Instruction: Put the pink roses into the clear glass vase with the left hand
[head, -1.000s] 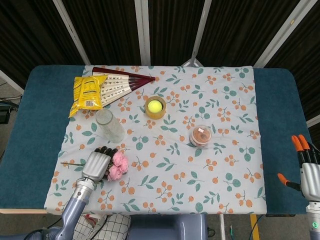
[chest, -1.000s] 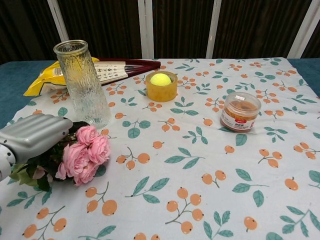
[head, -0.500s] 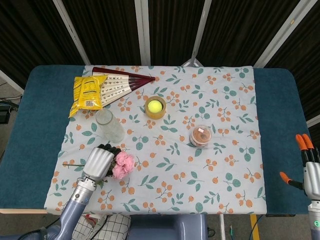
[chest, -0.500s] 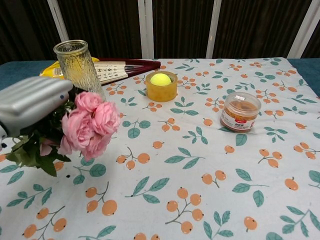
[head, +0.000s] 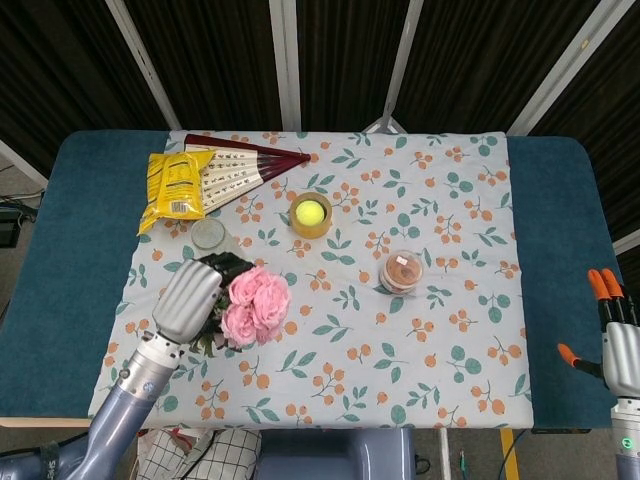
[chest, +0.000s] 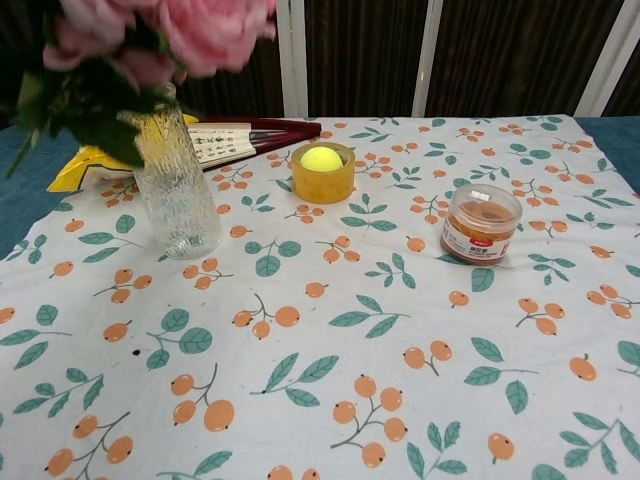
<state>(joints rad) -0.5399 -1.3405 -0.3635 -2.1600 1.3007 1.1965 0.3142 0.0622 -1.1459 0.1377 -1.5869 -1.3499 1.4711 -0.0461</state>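
My left hand (head: 188, 300) grips the bunch of pink roses (head: 256, 304) by its stems and holds it up above the cloth. In the chest view the roses (chest: 190, 25) fill the top left corner, blurred, with dark leaves hanging in front of the vase's mouth; the hand itself is out of that frame. The clear glass vase (chest: 178, 180) stands upright on the floral cloth, just behind and left of the blooms, its rim (head: 209, 233) showing in the head view. At the table's right edge, my right hand (head: 612, 335) hangs with orange-tipped fingers apart, holding nothing.
Behind the vase lie a yellow snack bag (head: 176, 186) and a folding fan (head: 245, 165). A yellow ball sits in a tape roll (chest: 323, 171) mid-cloth. A small lidded jar (chest: 480, 222) stands to the right. The cloth (chest: 400, 330) lies on a blue table.
My left hand has lifted the roses off the cloth and carried them up toward the vase. They rose out of the chest view's left side to its top edge. The right hand stayed put.
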